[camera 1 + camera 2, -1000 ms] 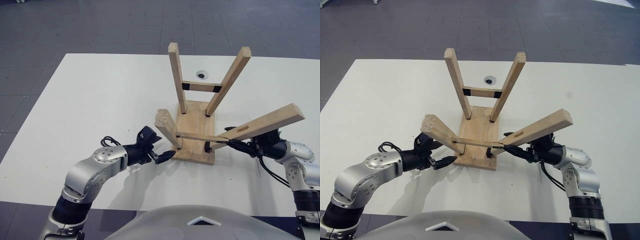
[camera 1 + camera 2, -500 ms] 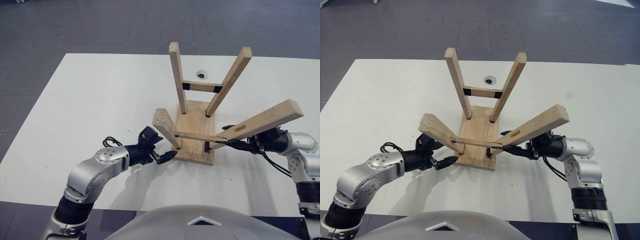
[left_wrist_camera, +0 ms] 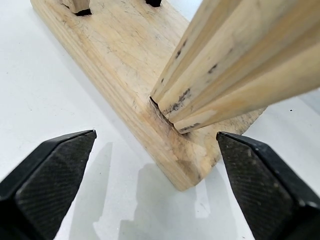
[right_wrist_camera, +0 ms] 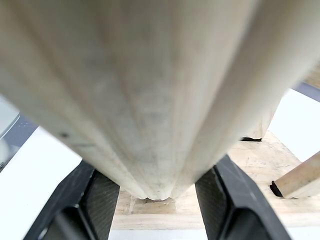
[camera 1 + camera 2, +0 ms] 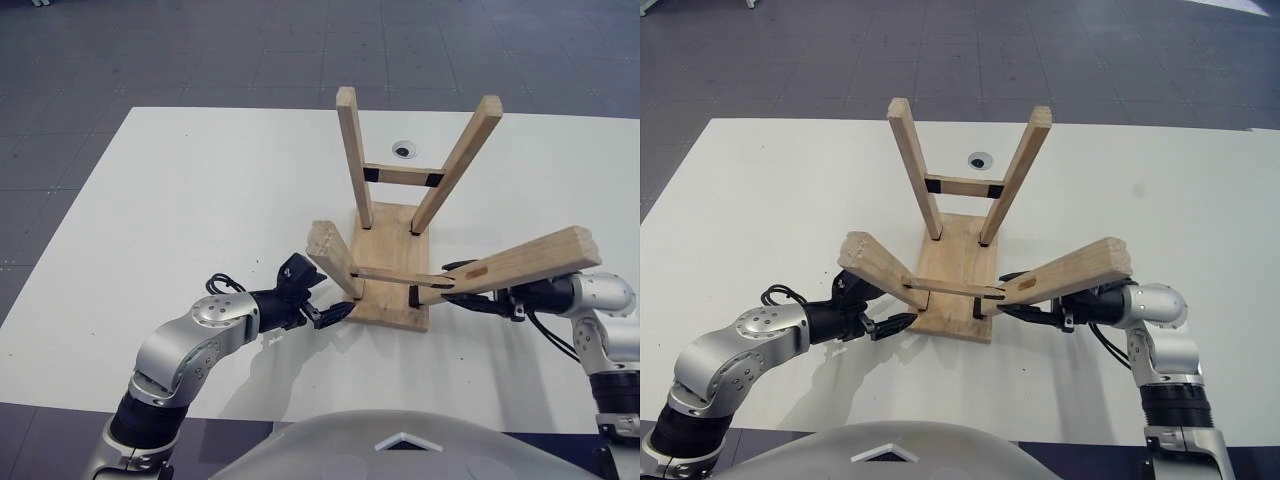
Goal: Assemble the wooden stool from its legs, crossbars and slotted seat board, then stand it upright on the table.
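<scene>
Your left claw hangs released beside the seat corner; your right claw clamps the tilted leg.

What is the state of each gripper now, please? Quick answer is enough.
Left gripper: open, holding nothing, close to the near corner of the seat board.
Right gripper: closed on the tilted leg.
</scene>
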{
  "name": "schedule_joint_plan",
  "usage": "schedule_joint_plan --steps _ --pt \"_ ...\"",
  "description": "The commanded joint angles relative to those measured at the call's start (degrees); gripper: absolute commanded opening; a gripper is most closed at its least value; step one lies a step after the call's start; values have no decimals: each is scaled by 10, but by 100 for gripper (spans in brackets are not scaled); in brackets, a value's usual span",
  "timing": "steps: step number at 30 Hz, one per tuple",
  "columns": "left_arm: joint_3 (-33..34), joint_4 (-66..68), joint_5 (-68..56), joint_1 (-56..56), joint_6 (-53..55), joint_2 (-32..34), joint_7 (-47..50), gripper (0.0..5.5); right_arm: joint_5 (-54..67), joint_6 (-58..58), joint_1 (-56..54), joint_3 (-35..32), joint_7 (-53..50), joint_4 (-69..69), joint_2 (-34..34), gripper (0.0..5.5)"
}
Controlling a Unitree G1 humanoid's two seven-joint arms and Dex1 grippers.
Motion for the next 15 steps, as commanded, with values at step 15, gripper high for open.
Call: schedule_joint_plan --steps 15 --pt "-3 -4 11 -1 5 -11 11 447 -100 31 -15 94 -57 -20 -87 202"
